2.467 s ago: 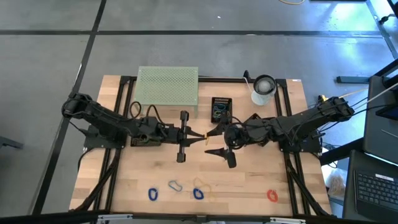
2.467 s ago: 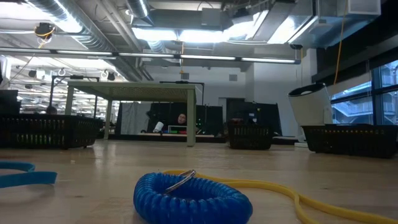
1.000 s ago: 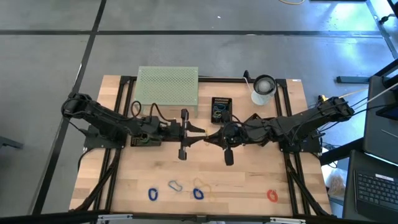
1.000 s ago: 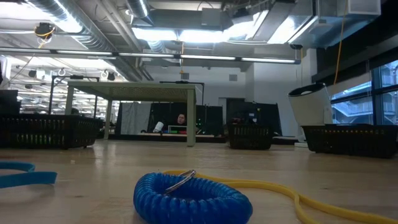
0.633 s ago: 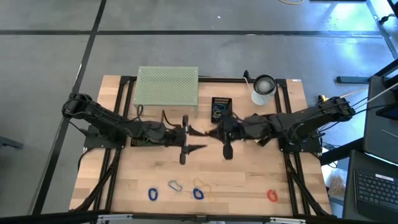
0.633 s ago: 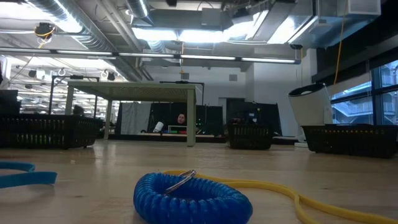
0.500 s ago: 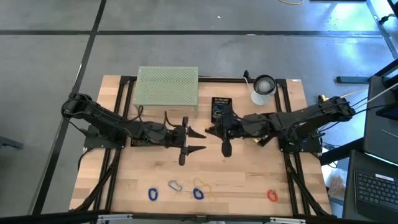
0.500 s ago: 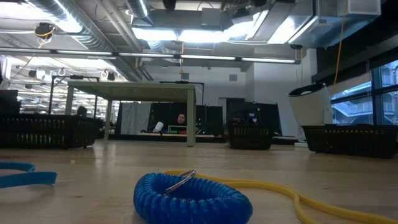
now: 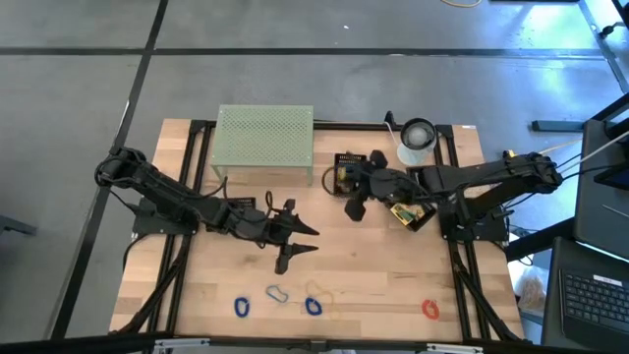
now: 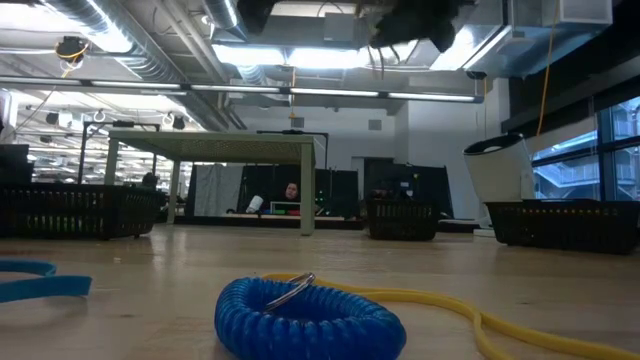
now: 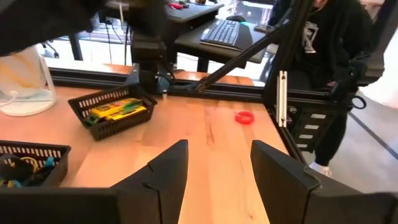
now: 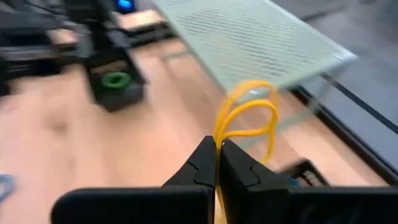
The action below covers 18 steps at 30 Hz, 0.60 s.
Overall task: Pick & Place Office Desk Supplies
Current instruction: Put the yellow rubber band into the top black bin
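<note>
My right gripper (image 9: 337, 179) is shut on a thin yellow rubber band (image 12: 249, 118) over the small black basket (image 9: 351, 169) at the table's far middle. My left gripper (image 9: 307, 239) hangs open above the table's middle, nothing between its fingers (image 11: 168, 177). A yellow-green crayon box (image 11: 116, 111) lies in another black basket (image 9: 411, 213) under my right arm. Two blue loop clips (image 9: 242, 306) (image 9: 314, 306), a grey one (image 9: 277, 293), a yellow band (image 10: 470, 312) and a red clip (image 9: 429, 308) lie along the near edge. My right gripper pinches the yellow rubber band at the loop's lower part (image 12: 217, 144) between its two fingertips. The band stands out beyond the fingers as a double loop, lifted clear of the table. The fingers slant down toward the table's far left.
The pale-green mesh stand (image 9: 264, 136) stands at the far left of the table and the white device (image 9: 417, 141) at the far right. A black basket with a green item (image 12: 115, 84) sits near my left arm. A person (image 11: 329, 43) stands beyond the table's right edge.
My left gripper has opened, drawn away from my right gripper and swung toward the near edge, sinking a little. My right gripper, now shut, has swung toward the far edge with the yellow band, ending over the small black basket.
</note>
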Motion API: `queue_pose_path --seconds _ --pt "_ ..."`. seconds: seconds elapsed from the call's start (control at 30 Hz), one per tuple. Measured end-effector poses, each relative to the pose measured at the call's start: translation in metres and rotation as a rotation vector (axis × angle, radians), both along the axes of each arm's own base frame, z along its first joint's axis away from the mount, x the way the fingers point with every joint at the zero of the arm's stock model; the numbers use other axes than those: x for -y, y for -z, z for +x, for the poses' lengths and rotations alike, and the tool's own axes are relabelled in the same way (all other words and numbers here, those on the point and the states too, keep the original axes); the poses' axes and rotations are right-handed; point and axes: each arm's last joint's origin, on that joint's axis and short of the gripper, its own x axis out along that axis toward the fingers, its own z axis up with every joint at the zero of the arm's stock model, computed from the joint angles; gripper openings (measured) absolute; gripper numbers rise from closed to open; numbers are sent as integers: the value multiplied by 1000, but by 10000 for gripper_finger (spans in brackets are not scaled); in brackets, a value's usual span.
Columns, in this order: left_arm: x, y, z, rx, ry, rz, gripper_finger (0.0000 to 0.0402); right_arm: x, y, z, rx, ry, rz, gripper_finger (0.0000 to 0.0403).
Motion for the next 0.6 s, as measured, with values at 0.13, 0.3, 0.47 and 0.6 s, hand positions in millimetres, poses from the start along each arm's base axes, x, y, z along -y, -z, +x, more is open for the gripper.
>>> queue_pose_path --seconds 0.13,0.3,0.47,0.6 --pt "5 0 -2 0 15 -7 173 15 10 -1 -75 105 13 5" --pt "10 0 -4 1 28 -11 168 31 27 8 -150 177 21 6" --pt "15 0 -6 4 15 -3 164 47 49 20 -239 226 21 6" --pt "22 0 -9 4 35 -3 164 59 66 23 -330 262 19 7"
